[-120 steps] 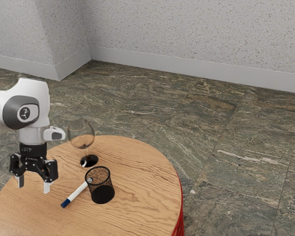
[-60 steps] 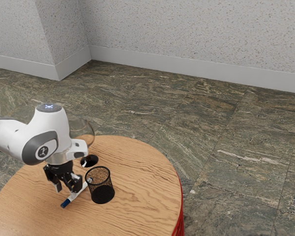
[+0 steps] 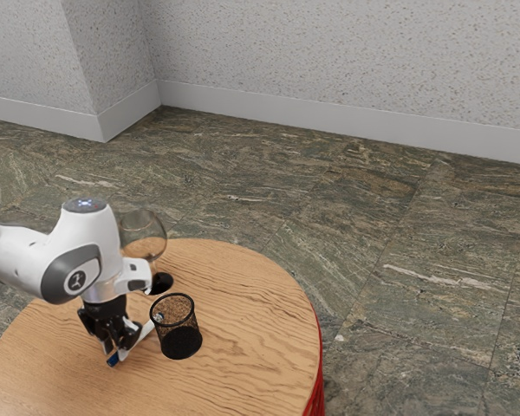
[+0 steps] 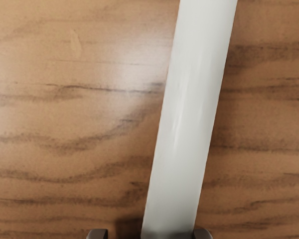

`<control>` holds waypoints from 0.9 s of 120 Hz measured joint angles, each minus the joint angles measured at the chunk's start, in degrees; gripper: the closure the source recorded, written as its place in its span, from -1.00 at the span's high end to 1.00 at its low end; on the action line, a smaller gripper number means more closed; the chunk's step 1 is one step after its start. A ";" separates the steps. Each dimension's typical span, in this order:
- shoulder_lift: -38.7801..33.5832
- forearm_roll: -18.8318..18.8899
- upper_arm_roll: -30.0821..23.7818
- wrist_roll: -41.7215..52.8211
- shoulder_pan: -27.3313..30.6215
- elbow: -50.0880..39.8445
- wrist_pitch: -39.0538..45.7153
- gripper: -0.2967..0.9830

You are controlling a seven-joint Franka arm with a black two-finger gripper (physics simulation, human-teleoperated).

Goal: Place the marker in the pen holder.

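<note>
Gripper [image 3: 120, 354] fingers [image 4: 97, 234] stood parted low over the table [image 3: 251, 334], astride the marker [image 4: 184, 114], with a gap between one fingertip and its white barrel, so it had no hold on it. The marker lay on the wood outside the pen holder [image 3: 180, 340], its blue end near and toward the exterior view's left, its other end far and toward the right, close by the upright holder. On the holder's far side stood a wine glass [image 3: 145, 232].
</note>
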 joint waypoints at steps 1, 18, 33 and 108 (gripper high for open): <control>0.05 0.00 0.00 0.01 0.05 0.00 0.04 -0.33; 0.50 0.01 0.00 0.22 0.48 0.00 0.58 -0.39; 0.57 0.06 -0.01 0.31 0.37 0.00 0.83 -0.44; -13.57 0.87 -5.33 -0.16 -2.87 7.15 -11.86 -0.57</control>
